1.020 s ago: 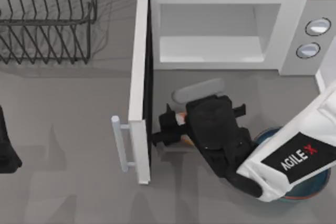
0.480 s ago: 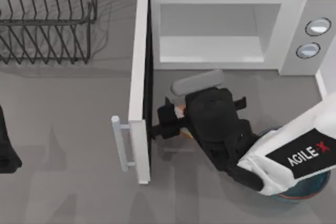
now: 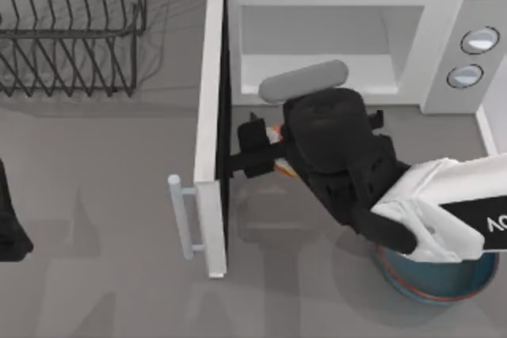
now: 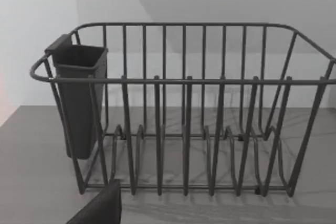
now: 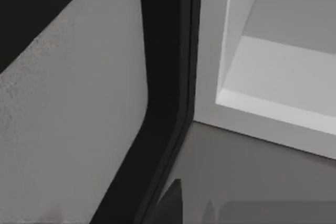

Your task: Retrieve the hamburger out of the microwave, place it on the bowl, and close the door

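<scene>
**Right claw with hamburger at the open microwave door**

Top view: my right gripper [image 3: 255,152] sits centre frame, just in front of the microwave [image 3: 444,13] cavity mouth, fingertips pointing left, right up against the dark inner face of the door [image 3: 211,124]. A bit of orange-tan hamburger [image 3: 279,165] shows between the fingers, mostly hidden under my black wrist. Looks clamped on the hamburger; contact itself is partly covered. The hamburger is off the cavity floor and not in the bowl.

The door stands swung fully open, edge-on, running down from the microwave's upper-left corner, with the pale bar handle [image 3: 181,215] sticking out to its left in the lower centre-left of the frame. The cavity is pale inside. Two round knobs [image 3: 479,39] are at the upper right.

The bowl [image 3: 444,279] is in the lower right, blue with a reddish rim, partly under my white right forearm, well apart from the hamburger.

Right wrist view: the door's grey speckled window [image 5: 73,129] and dark frame are close up, the microwave's white cavity edge beside them.

My left gripper [image 3: 6,219] is parked at the far left edge of the top view, fingers not readable. Left wrist view looks at a dark wire dish rack [image 4: 184,108] with a cutlery cup [image 4: 79,98] clipped on one end; in the top view the rack is upper left.
</scene>
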### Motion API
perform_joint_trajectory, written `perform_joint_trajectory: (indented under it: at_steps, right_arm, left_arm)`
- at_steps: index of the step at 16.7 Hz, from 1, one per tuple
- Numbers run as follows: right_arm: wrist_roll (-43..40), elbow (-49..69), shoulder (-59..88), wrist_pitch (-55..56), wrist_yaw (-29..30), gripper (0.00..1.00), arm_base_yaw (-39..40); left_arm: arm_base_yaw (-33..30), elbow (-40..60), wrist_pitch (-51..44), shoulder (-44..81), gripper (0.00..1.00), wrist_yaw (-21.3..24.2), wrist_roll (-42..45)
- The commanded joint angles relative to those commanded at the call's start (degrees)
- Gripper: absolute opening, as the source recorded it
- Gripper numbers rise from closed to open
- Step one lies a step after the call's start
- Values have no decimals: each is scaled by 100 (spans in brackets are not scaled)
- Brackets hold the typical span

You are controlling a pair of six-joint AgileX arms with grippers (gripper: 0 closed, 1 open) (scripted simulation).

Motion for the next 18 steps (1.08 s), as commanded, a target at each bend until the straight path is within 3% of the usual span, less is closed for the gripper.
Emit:
perform_joint_trajectory:
  at_steps: [10, 14, 18]
  right_arm:
    - [-115, 35, -216, -441, -190, 0, -47]
    - [-1070, 54, -122, -1026, -1285, 0, -319]
    - [-2986, 73, -32, -2024, -3237, 0, -920]
  left_arm:
    - [0, 0, 0, 0, 100, 0, 0]
    - [0, 0, 0, 0, 100, 0, 0]
    - [0, 0, 0, 0, 100, 0, 0]
